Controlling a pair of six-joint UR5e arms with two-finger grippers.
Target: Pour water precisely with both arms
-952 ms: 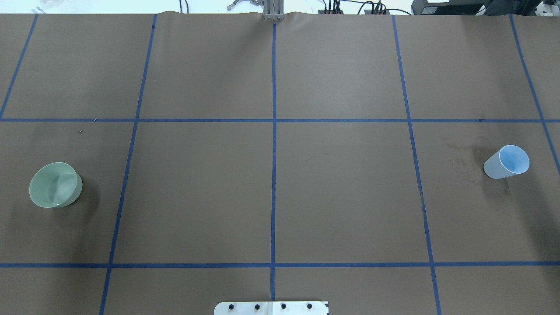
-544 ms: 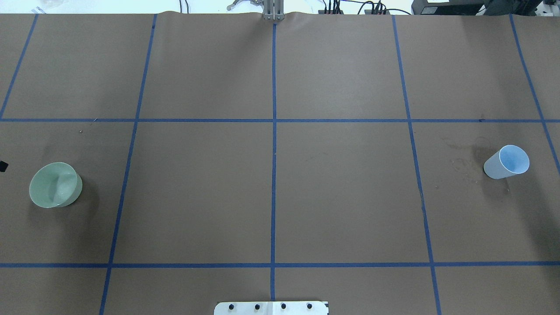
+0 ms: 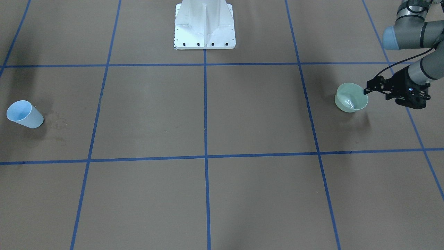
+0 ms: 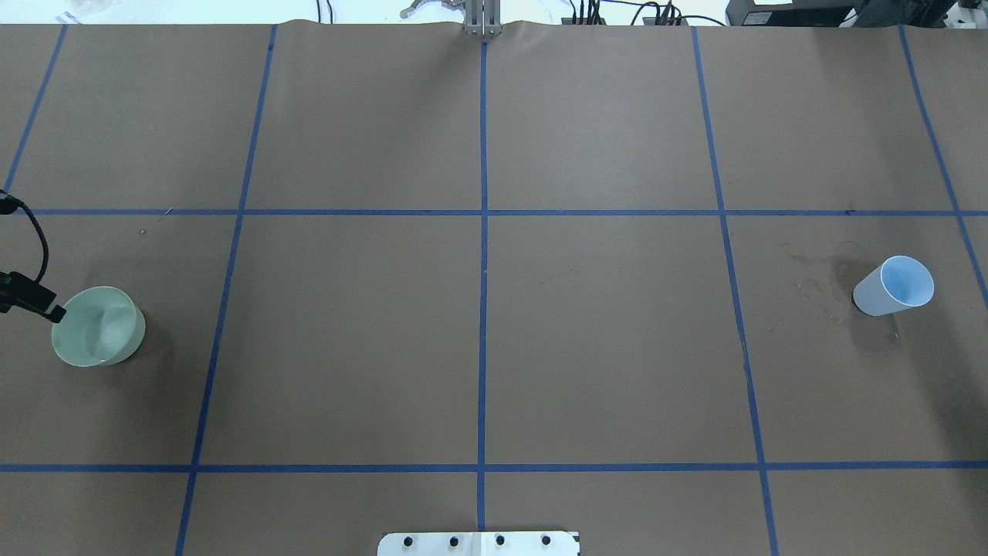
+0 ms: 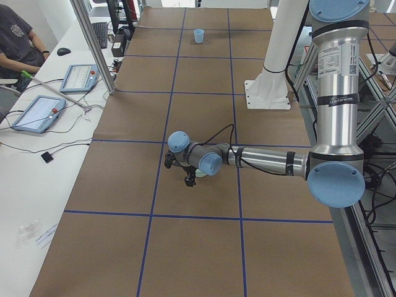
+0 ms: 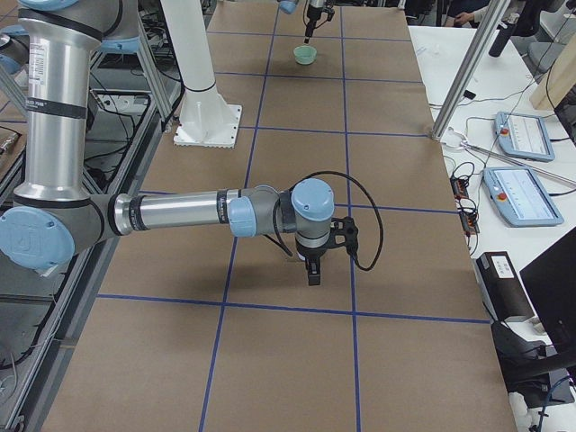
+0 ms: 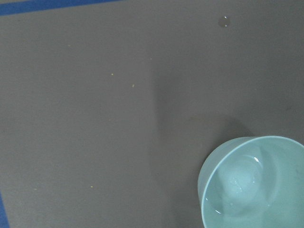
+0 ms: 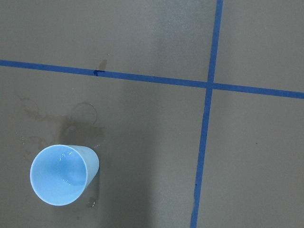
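Observation:
A pale green bowl [image 4: 98, 326] stands at the table's left and holds a little water [image 7: 240, 183], seen as ripples and glints. It also shows in the front view [image 3: 351, 97]. My left gripper [image 4: 55, 313] is low at the bowl's outer rim, at or very near it, and shows in the front view [image 3: 365, 91] too. It is open. A light blue cup [image 4: 894, 286] stands upright at the table's right and shows in the right wrist view [image 8: 64, 173]. My right gripper [image 6: 312, 277] points down near it, and it is open.
Blue tape lines divide the brown table into squares. The white pedestal [image 3: 204, 24] stands at the robot's edge. Dried water rings [image 4: 818, 289] lie beside the cup. Operators' desks with tablets [image 5: 37, 111] run along the far side, with a seated person [image 5: 15, 37].
My left gripper has come in from the overhead view's left edge up to the green bowl's rim. The bowl and the blue cup have not moved.

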